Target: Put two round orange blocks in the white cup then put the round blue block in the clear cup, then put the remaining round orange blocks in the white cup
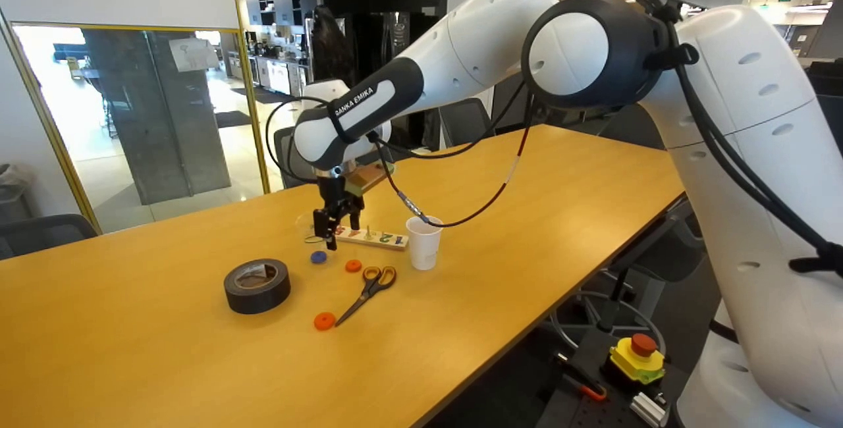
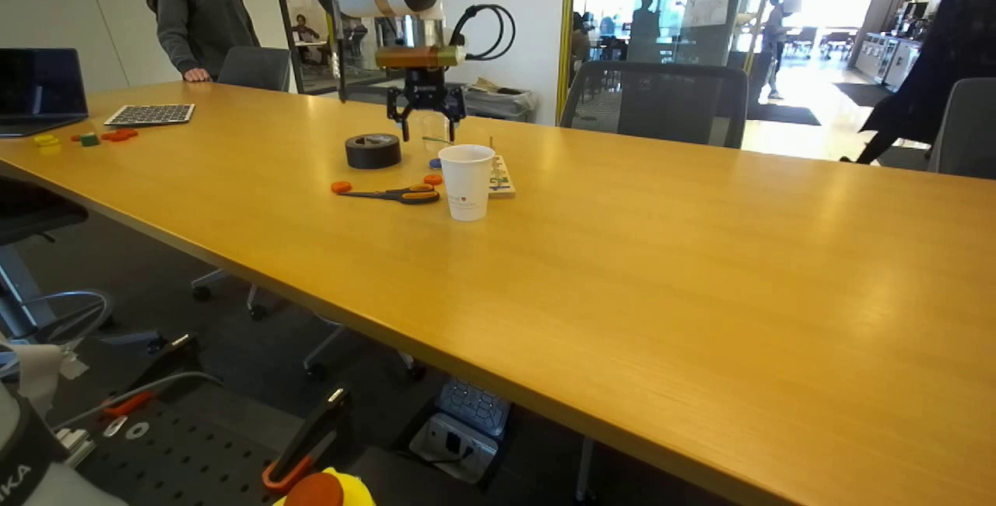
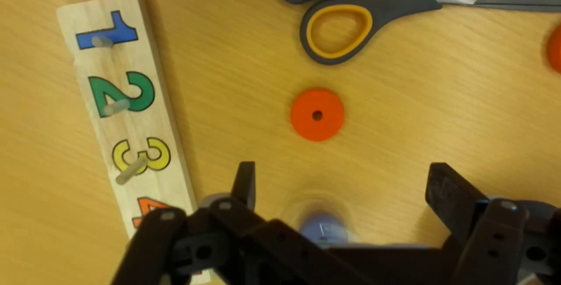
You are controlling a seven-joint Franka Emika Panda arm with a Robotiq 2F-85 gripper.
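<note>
Two-finger gripper (image 3: 344, 182) above a wood-coloured table (image 1: 500, 250), its jaws spread wide and released, on the side of the scissors (image 3: 412, 3) where the blue block lies. One round orange block (image 3: 307, 119), pierced at its centre, lies just beside the handle loops of the scissors. A second orange block (image 1: 324, 321) lies at the tip of the blades; contact with the tip cannot be judged. The round blue block (image 1: 319, 257) rests farther out from the scissors than the first orange block and appears, blurred, between the parted jaws in the wrist view. The white cup (image 2: 467, 183) stands upright near the handle end of the scissors; its contents are hidden in both exterior views. The clear cup (image 2: 434, 126), a faint outline in an exterior view, is beyond the blue block from the scissors. Off the handle end lies a narrow wooden board (image 3: 131, 127) with coloured numerals and pegs. The black tape roll (image 1: 257, 286) lies on the blue block's side of the scissors, apart from the blades. Well beyond the blade tip, in an exterior view, are small coloured pieces (image 2: 89, 139) and a laptop (image 2: 39, 89).
</note>
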